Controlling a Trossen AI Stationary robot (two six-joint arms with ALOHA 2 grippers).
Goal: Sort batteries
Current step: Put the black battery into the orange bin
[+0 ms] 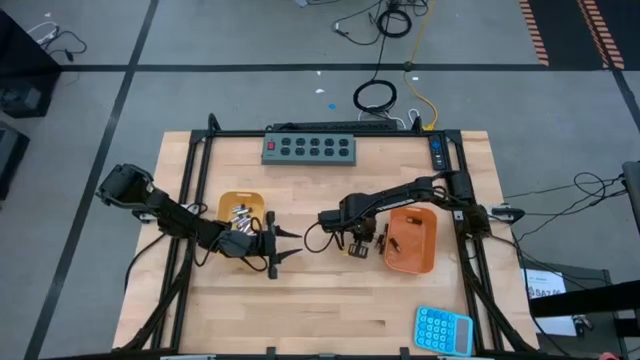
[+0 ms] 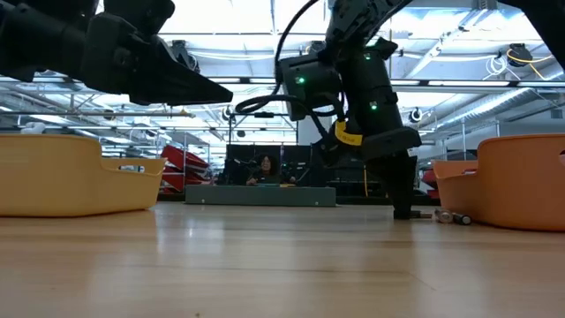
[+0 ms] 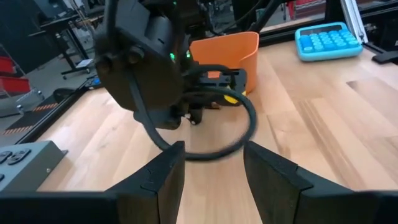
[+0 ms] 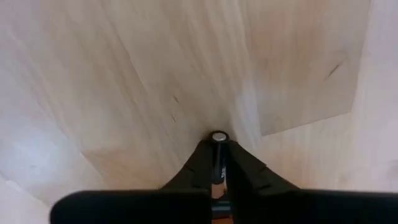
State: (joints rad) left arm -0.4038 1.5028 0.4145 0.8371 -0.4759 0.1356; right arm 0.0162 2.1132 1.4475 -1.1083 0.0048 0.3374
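Our right gripper [image 4: 217, 163] is down at the table [image 1: 330, 310], fingers pinched on one battery [image 4: 218, 137]; in the right wrist view we see its round silver end cap poking out between the fingertips, just left of the right orange tray [image 1: 425, 262]. Our read is that the step in hand is the lift after the pick. The cell's side shows below the cap in the wrist camera, so we judge the long axis runs across the fingers, roughly level with the tabletop, cell lying flat in the pinch rather than standing on end; we can't tell which pole faces us. To do it well: hold the squeeze, lift straight up before any sideways travel so an end doesn't drag on the wood and lever the cell out, then clear the tray wall with margin before releasing low inside. A couple more batteries [image 2: 452, 216] lie on the table right by that tray in the low view, so we keep the wrist clear of them on the way up. Our left gripper [image 1: 280, 243] waits in front of the left orange tray [image 1: 240, 203], fingers spread, holding nothing; silver cells [image 1: 238, 214] already sit in that tray.
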